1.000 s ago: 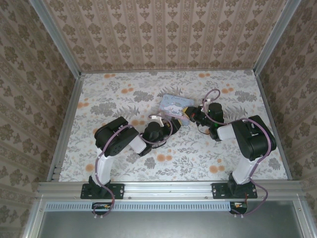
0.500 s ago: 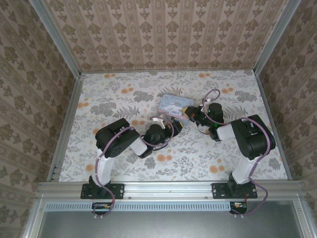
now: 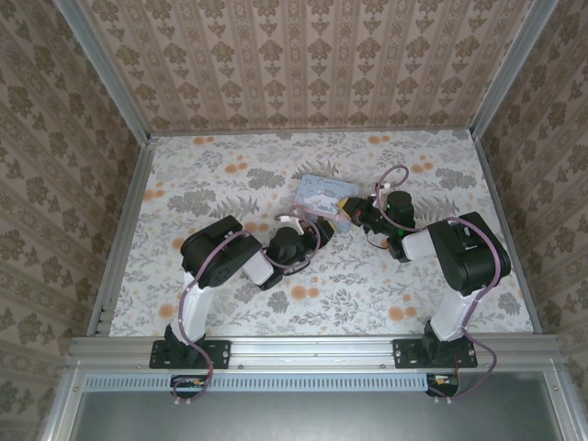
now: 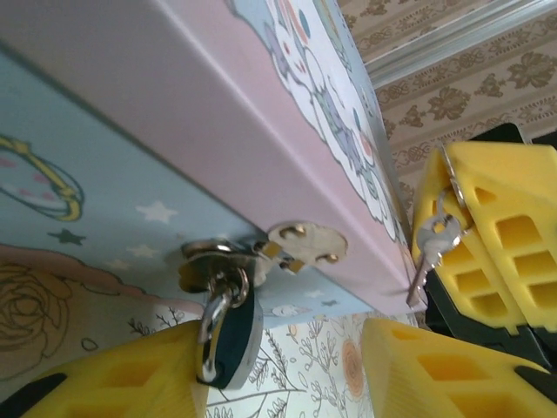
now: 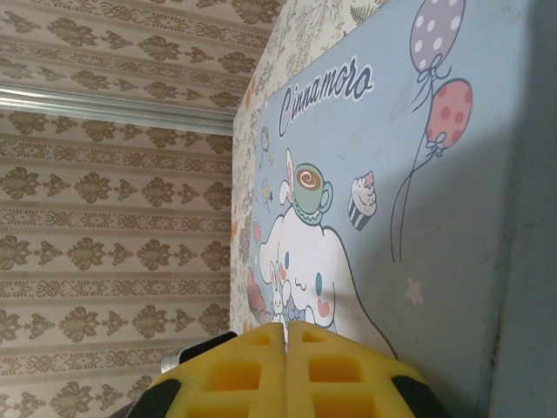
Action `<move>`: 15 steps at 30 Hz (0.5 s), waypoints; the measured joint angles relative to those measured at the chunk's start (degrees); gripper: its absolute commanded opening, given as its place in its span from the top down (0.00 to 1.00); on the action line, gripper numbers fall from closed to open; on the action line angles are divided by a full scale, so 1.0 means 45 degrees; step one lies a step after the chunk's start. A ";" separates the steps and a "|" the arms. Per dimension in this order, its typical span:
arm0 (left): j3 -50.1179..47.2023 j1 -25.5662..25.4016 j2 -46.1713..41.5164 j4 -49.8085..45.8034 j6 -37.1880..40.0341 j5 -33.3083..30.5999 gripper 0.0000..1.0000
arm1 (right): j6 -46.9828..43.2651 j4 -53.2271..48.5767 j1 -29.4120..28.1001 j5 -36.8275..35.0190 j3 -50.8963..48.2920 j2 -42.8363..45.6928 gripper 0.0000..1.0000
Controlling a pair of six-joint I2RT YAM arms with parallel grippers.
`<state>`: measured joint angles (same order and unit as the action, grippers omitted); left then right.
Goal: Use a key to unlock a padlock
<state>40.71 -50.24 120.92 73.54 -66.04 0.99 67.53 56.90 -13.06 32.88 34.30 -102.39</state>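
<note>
**Desk:** Where is the padlock [image 4: 231, 335]?

**Photographer:** It hangs by its shackle from the hasp [image 4: 305, 246] on the front wall of the cartoon tin [image 4: 130, 131], at about 7 o'clock from the hasp plate. Its bluish body leans on one finger of the left gripper [image 4: 287, 366]. Those jaws stand well apart, with the lock touching one pad and nothing clamped.

**Desk:** And the key [image 4: 432, 248]?

**Photographer:** It is at 3 o'clock from the lock, dangling on its ring from the tips of the right gripper [image 5: 285, 335], whose fingers are pressed together.

**Desk:** What would make this step go well?

**Photographer:** In my judgement, pinch the lock body squarely to steady it, with the keyhole turned outward, before the key goes across. A loosely hanging key swings, so it probably needs gripping by its bow to aim.

**Desk:** What is in the way?

**Photographer:** The tin's wall and the lid's overhang crowd the lock from 12 o'clock. The two sets of yellow fingers sit near each other. I cannot make out the keyhole.
</note>
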 measured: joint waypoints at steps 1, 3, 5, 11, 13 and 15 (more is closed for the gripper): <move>0.0044 0.0019 0.0000 -0.0092 0.0000 0.0000 0.54 | 0.0000 0.0000 0.0000 0.0005 0.0000 0.0000 1.00; 0.0126 0.0019 0.0000 -0.0267 0.0000 -0.0005 0.57 | 0.0000 0.0000 0.0010 0.0029 0.0000 0.0000 1.00; 0.0180 0.0019 -0.0005 -0.0466 -0.0010 -0.0049 0.62 | 0.0000 0.0000 0.0010 0.0034 -0.0005 0.0000 1.00; 0.0267 0.0044 -0.0005 -0.0923 -0.0010 -0.0194 0.71 | 0.0000 0.0034 0.0010 0.0044 0.0000 -0.0024 1.00; 0.0296 0.0083 -0.0005 -0.1054 -0.0019 -0.0219 0.74 | 0.0000 0.0039 0.0010 0.0044 0.0000 -0.0024 1.00; 0.0311 0.0092 -0.0005 -0.1151 -0.0058 -0.0228 0.77 | 0.0000 0.0044 0.0010 0.0044 0.0000 -0.0024 1.00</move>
<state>42.11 -49.82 120.90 68.36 -66.30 -0.03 67.53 57.10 -13.02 33.08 34.30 -102.50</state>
